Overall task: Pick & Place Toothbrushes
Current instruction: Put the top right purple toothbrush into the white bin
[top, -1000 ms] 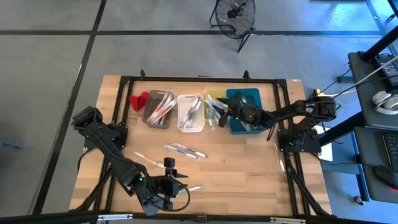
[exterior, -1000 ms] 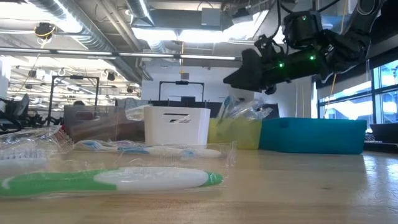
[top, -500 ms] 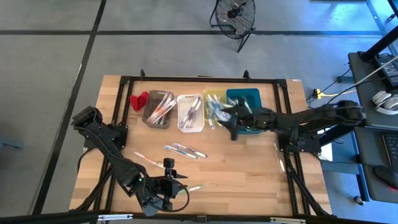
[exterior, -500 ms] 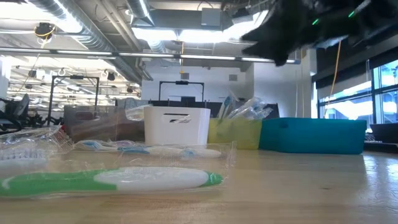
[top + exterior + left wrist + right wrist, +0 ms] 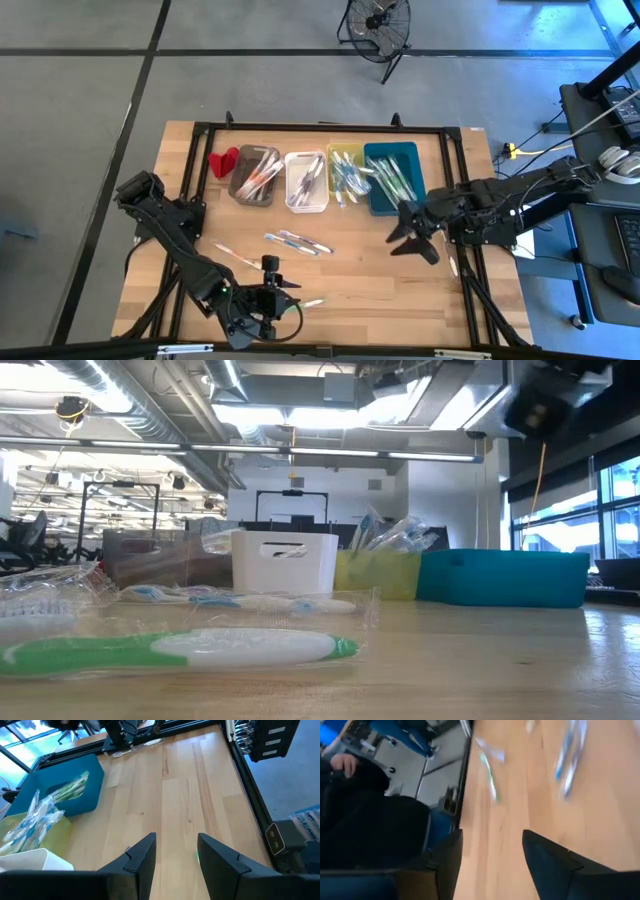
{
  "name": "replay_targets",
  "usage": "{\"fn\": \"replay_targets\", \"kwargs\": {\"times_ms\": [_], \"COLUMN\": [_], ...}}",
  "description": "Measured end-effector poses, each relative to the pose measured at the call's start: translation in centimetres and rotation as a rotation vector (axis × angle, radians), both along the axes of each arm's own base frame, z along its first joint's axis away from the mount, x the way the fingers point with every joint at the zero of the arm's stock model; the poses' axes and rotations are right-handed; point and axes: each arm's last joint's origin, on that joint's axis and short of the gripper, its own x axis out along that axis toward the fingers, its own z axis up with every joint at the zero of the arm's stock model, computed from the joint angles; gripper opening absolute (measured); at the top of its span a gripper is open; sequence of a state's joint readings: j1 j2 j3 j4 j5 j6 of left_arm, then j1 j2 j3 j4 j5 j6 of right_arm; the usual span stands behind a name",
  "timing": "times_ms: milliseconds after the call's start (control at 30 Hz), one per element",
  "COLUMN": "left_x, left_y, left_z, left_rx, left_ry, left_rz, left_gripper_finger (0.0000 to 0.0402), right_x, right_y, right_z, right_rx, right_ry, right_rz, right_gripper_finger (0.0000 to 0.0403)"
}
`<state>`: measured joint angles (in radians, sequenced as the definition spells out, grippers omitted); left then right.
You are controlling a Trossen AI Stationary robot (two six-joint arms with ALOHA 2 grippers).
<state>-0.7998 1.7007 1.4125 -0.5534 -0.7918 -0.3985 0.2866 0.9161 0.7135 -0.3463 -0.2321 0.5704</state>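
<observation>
Light, slippery toothbrushes (image 5: pixel 297 241) wait on the tabletop (image 5: pixel 360 270).
We see both end effectors, left (image 5: pixel 272 290) and right (image 5: pixel 412 240), spread apart, holding nothing; we would pinch a handle's middle.

The wooden table (image 5: pixel 360 270) carried four bins (image 5: pixel 307 181) in a row; loose toothbrushes (image 5: pixel 297 241) lay mid-table — a red object (image 5: pixel 223 160) beside the bins.

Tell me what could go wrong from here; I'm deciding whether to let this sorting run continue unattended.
1. The right gripper is open and empty over bare table, and its wrist view is smeared, so a fast swing could clip the teal bin.
2. The loose toothbrushes lie close together mid-table; a grasp might catch two at once.
3. The left gripper hovers open above a green toothbrush near the table's edge, which could get nudged off.
</observation>
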Motion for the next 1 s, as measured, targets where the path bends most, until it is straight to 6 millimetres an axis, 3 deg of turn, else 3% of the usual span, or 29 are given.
{"fn": "replay_targets", "kwargs": {"times_ms": [167,467,767,1000], "left_x": [0.0,0.0,0.0,0.0], "left_y": [0.0,0.0,0.0,0.0], "left_z": [0.0,0.0,0.0,0.0], "left_rx": [0.000,0.000,0.000,-0.001], "left_ry": [0.000,0.000,0.000,0.000], "left_rz": [0.000,0.000,0.000,0.000], "left_gripper_finger": [0.0139,0.0139,0.0139,0.0139], "right_x": [-1.5,-4.8,-6.1,-5.4], "right_y": [0.3,0.0,-0.4,-0.3], "right_z": [-1.7,-3.9,-4.9,-5.8], "right_rx": [0.126,0.212,0.111,0.025], "right_ry": [0.349,0.883,1.047,1.073], "right_rz": [-0.135,-0.545,-0.780,-0.884], "right_gripper_finger": [0.0192,0.0162,0.0134,0.0110]}}
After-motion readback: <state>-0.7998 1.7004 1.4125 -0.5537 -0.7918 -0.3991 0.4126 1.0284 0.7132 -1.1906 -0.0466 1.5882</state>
